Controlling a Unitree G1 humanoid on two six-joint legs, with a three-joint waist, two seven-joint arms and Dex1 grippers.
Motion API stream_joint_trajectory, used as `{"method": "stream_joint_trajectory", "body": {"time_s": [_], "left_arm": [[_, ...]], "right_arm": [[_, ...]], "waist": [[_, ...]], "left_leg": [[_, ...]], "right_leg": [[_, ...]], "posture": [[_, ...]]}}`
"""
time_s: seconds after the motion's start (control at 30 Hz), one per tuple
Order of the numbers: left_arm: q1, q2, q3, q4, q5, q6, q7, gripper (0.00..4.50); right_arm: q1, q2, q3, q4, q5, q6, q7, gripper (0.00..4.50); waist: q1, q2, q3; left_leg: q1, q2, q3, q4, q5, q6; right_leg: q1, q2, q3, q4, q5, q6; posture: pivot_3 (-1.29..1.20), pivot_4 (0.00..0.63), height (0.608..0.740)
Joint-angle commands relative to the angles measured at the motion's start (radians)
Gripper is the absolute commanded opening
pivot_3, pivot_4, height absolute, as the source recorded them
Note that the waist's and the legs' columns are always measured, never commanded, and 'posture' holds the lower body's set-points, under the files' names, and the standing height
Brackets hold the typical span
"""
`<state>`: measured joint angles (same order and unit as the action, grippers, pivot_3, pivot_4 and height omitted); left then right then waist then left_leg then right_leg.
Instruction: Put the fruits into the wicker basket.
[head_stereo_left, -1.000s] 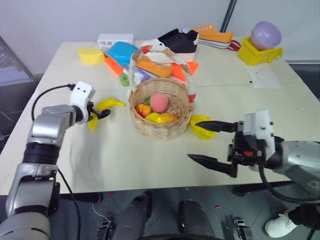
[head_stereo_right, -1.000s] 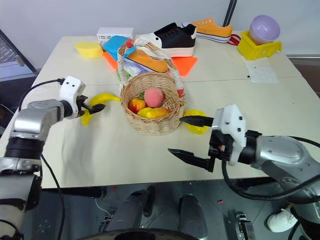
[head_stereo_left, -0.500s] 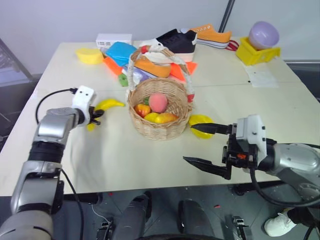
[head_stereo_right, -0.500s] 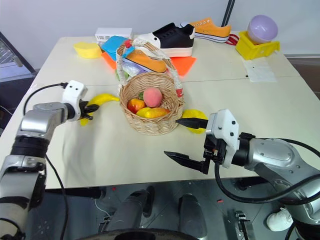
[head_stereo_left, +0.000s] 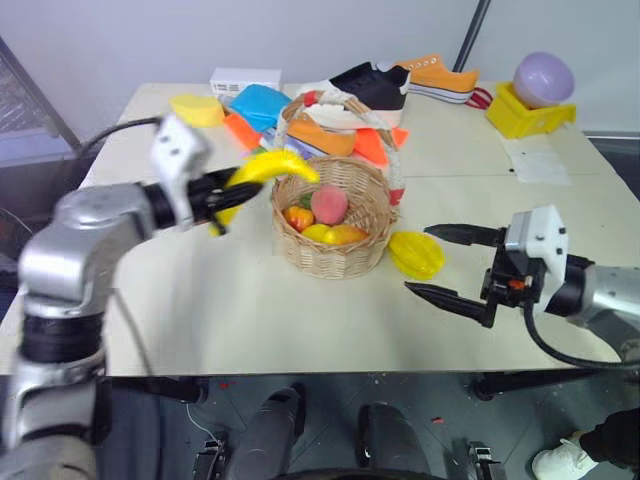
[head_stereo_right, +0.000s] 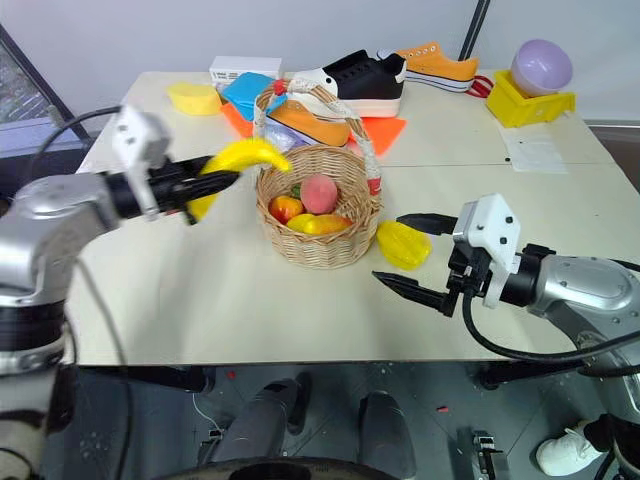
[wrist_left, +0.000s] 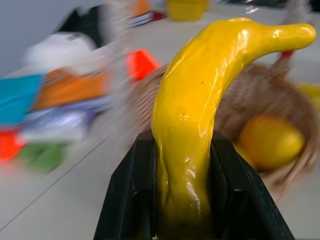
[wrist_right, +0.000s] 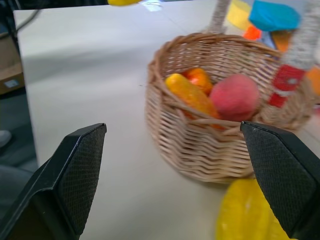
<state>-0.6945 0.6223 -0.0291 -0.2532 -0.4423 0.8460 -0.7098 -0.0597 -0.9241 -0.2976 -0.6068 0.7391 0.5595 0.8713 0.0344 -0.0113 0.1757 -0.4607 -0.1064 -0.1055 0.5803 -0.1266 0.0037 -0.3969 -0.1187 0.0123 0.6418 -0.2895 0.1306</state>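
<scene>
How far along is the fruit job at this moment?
Done: a peach and other fruits lie in the round tan wicker basket. In hand: the left gripper holds the curved yellow banana beside the basket. Left: the ridged yellow starfruit lies on the table, by the open right gripper.

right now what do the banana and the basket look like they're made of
The banana, clamped in the left claw, looks like glossy moulded plastic: bright highlights on a smooth, evenly yellow skin. The basket looks like woven wicker, matte tan, with its interlaced strands plainly visible; its handle seems wrapped in white and red cord or fabric.
</scene>
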Motion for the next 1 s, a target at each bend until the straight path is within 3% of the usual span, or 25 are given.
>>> {"method": "stream_joint_trajectory", "body": {"time_s": [0.03, 0.2, 0.27, 0.3, 0.43, 0.6, 0.77, 1.0], "left_arm": [[-0.100, -0.060, -0.069, 0.058, 0.065, 0.054, 0.089, 0.75], [-0.170, -0.140, -0.162, 0.163, 0.128, 0.026, 0.105, 0.75], [-0.179, -0.150, -0.165, 0.188, 0.138, 0.009, 0.098, 1.76], [-0.182, -0.154, -0.164, 0.196, 0.139, 0.004, 0.095, 1.97], [-0.168, -0.130, -0.116, 0.180, 0.109, -0.075, 0.019, 3.96], [-0.022, -0.038, -0.030, 0.097, 0.027, -0.302, -0.213, 3.96], [0.093, 0.023, -0.001, -0.012, -0.053, -0.250, -0.280, 3.96], [0.162, 0.025, 0.035, -0.132, -0.148, -0.154, -0.238, 3.96]], "right_arm": [[-0.003, 0.011, -0.016, -0.019, -0.009, -0.021, -0.008, 4.50], [0.030, 0.053, -0.017, -0.046, -0.016, -0.008, -0.065, 4.50], [0.048, 0.069, -0.016, -0.048, -0.023, 0.000, -0.090, 4.50], [0.054, 0.074, -0.015, -0.047, -0.026, 0.002, -0.099, 4.50], [0.038, 0.137, 0.044, 0.036, -0.106, 0.001, -0.197, 4.50], [-0.022, 0.202, 0.143, 0.165, -0.227, -0.036, -0.247, 4.50], [-0.071, 0.229, 0.231, 0.273, -0.360, -0.142, -0.234, 4.50], [-0.109, 0.267, 0.314, 0.389, -0.478, -0.278, -0.209, 4.50]], "waist": [[-0.005, 0.000, 0.000], [-0.006, 0.000, 0.000], [-0.007, 0.000, 0.000], [-0.008, 0.000, 0.000], [-0.012, -0.002, 0.001], [-0.035, 0.001, 0.000], [-0.038, 0.001, 0.001], [-0.036, 0.001, 0.001]], "left_leg": [[0.000, 0.000, 0.000, 0.000, 0.001, 0.002], [0.000, 0.000, -0.001, -0.002, 0.001, 0.002], [0.000, -0.001, 0.000, -0.001, 0.001, 0.002], [0.000, -0.001, -0.001, -0.001, 0.001, 0.002], [0.000, -0.001, -0.001, 0.001, 0.001, 0.002], [0.001, -0.001, 0.000, 0.001, 0.001, 0.001], [0.001, 0.000, -0.002, 0.000, 0.002, 0.001], [0.002, -0.001, -0.002, 0.000, 0.002, 0.001]], "right_leg": [[-0.002, 0.000, 0.000, 0.002, 0.001, 0.002], [-0.003, 0.000, -0.001, 0.006, 0.001, 0.006], [-0.003, 0.000, -0.001, 0.006, 0.000, 0.006], [-0.002, 0.000, -0.001, 0.005, 0.000, 0.006], [-0.001, 0.000, -0.001, 0.005, -0.001, 0.002], [-0.001, 0.000, 0.000, 0.005, -0.001, 0.002], [-0.002, 0.001, 0.000, 0.007, -0.001, 0.002], [-0.001, 0.001, -0.001, 0.006, -0.001, 0.002]], "posture": [[0.00, 0.150, 0.740], [0.00, 0.150, 0.740], [0.00, 0.150, 0.740], [0.00, 0.150, 0.740], [0.00, 0.150, 0.740], [0.00, 0.150, 0.740], [0.00, 0.150, 0.740], [0.00, 0.150, 0.740]]}}
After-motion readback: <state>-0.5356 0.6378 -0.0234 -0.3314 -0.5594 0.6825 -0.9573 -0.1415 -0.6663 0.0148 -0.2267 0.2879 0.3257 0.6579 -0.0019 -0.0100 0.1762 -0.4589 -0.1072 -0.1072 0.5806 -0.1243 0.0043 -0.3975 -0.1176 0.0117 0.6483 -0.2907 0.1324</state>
